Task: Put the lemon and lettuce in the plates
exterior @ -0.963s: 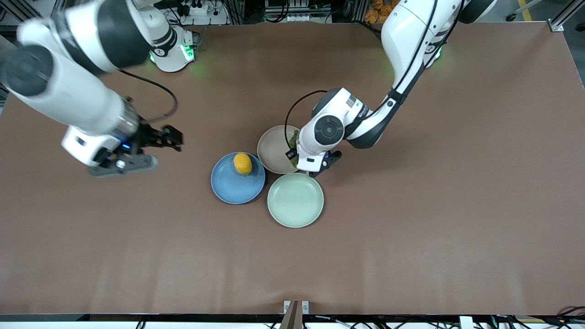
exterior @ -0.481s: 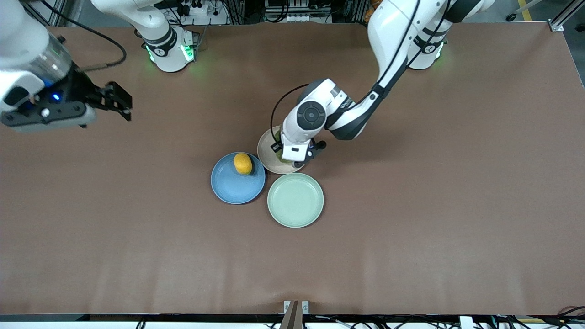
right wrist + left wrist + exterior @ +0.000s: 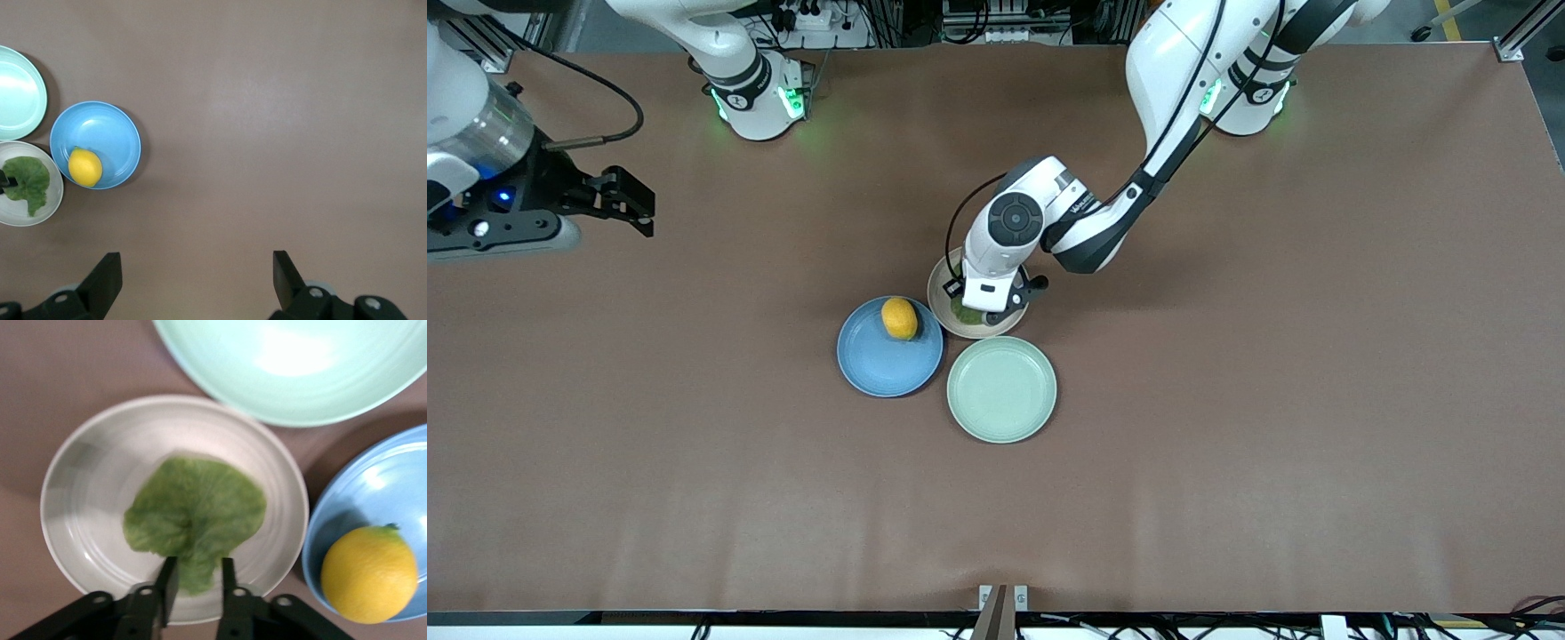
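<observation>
- no brand, label or writing could be read on the plates, the arms or the table (image 3: 1316,400).
- three plates lay touching or just beside one another mid-table: one blue plate (image 3: 876,369), one beige plate (image 3: 938,307), one mint-green plate (image 3: 1001,389).
- one lemon (image 3: 899,318) rested in the blue plate, at the rim nearest the beige plate.
- one lettuce (image 3: 193,513) leaf lay flat in the beige plate.
- the left gripper (image 3: 195,577) was low over the beige plate; its fingers stood slightly apart on either side of the leaf's stem, and whether they touched it could not be told.
- the right gripper (image 3: 627,200) hung over bare table toward the right arm's end, well apart from the plates, fingers spread wide and holding nothing.
- the mint-green plate, nearest the front camera, held nothing.
</observation>
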Motion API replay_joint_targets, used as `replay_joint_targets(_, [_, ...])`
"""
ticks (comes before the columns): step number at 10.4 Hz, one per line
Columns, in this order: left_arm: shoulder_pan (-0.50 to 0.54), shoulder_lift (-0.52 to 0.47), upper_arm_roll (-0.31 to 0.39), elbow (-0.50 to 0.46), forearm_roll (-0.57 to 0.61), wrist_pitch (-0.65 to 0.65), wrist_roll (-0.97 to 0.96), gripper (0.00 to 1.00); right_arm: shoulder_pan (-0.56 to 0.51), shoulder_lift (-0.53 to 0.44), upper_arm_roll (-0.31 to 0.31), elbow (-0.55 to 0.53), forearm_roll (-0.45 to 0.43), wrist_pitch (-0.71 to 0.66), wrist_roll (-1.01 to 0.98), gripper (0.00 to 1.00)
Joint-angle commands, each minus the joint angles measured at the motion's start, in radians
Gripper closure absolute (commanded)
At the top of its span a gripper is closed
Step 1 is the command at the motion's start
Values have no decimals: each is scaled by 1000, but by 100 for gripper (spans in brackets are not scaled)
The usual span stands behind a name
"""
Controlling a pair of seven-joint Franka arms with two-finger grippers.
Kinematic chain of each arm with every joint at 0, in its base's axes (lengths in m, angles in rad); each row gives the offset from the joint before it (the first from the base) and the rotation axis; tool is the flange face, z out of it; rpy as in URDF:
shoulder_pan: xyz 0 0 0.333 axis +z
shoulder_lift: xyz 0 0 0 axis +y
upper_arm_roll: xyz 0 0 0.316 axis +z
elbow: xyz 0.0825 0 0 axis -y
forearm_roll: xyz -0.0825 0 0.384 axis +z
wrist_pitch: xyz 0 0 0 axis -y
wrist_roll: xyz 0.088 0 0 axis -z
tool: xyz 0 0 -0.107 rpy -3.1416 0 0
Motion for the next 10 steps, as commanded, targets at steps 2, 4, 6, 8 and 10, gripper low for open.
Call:
replay_joint_targets(2, [66,-125,4,-3,150,-124,64,0,-66,-21,16,-47,-15,0,2,0])
replay_joint_targets(4, [143,-226,4,-4,162,-203,249,0,-96,-25,-25,-67,-6,-1,-3,0])
replay_joint_targets(6, [209,-307,4,-4,164,-278,398,0,-124,-21,-30,-91,-6,2,-2,0])
replay_joint_targets(8, [288,-380,4,-4,177,-335,519,0,-132,-21,-45,-110,-4,0,-3,0])
replay_joint_targets(10, [364,-443,4,-4,176,-387,645,0,-126,-13,-72,-113,-3,-27,6,0])
